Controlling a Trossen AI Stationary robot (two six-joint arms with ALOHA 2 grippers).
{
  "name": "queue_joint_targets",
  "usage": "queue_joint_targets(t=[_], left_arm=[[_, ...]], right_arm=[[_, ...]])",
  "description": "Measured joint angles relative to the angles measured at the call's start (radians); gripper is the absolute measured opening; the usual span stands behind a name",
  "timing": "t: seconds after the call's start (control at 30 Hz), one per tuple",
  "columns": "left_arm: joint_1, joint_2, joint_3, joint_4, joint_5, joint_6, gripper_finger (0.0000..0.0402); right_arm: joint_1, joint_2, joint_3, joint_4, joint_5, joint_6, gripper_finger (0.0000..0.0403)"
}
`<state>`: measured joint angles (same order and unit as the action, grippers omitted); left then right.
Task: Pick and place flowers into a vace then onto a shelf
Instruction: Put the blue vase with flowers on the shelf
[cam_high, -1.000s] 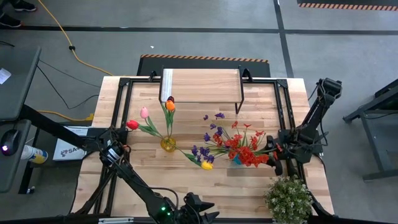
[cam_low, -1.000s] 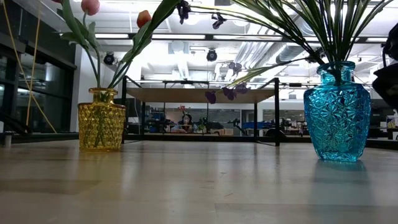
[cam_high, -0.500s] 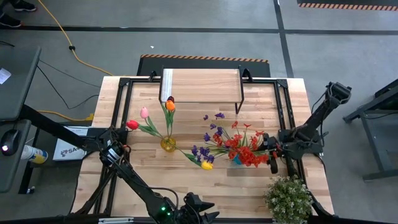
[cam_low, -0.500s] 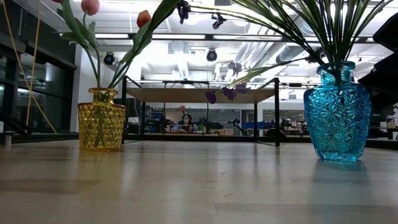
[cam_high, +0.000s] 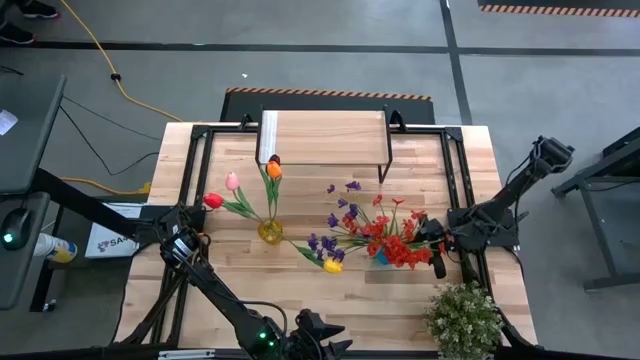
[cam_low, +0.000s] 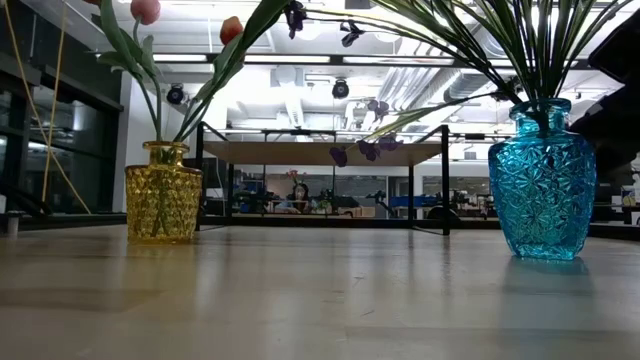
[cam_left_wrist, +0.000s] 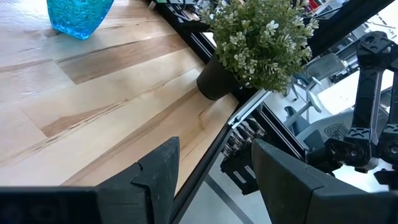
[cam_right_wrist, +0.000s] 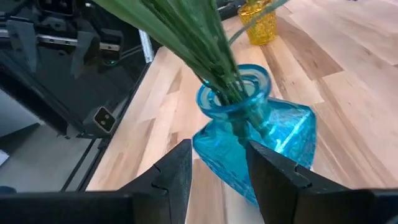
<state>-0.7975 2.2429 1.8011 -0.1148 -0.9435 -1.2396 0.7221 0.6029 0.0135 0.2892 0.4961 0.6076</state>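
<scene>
While my right gripper (cam_right_wrist: 214, 171) hung part-open and empty, the blue vase (cam_right_wrist: 258, 146) sat just ahead, flowers (cam_right_wrist: 186, 37) cut off.

Right arm reaches in from table's right edge, elbow raised, right gripper (cam_high: 437, 258) low, fingers (cam_right_wrist: 277, 171) parted, gripping nothing. Left arm folded at near edge, left gripper (cam_left_wrist: 214, 165) idle, fingers apart, empty.
</scene>
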Motion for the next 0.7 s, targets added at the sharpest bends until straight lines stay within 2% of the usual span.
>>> queue_joint_targets(t=[0.3, 0.5, 0.6, 0.7], left_arm=[[0.000, 0.000, 0.000, 0.000, 0.000, 0.000, 0.0232], [0.000, 0.000, 0.000, 0.000, 0.000, 0.000, 0.0232], [0.000, 0.000, 0.000, 0.000, 0.000, 0.000, 0.0232], [0.000, 0.000, 0.000, 0.000, 0.000, 0.000, 0.0232]], right_arm=[[-0.062, 0.000, 0.000, 0.015, -0.112, -0.030, 0.0143], [-0.095, 0.000, 0.000, 0.007, -0.138, -0.033, 0.0144], [-0.103, 0.000, 0.000, 0.007, -0.132, -0.032, 0.0161], [-0.113, 0.000, 0.000, 0.007, -0.088, -0.032, 0.0198]])
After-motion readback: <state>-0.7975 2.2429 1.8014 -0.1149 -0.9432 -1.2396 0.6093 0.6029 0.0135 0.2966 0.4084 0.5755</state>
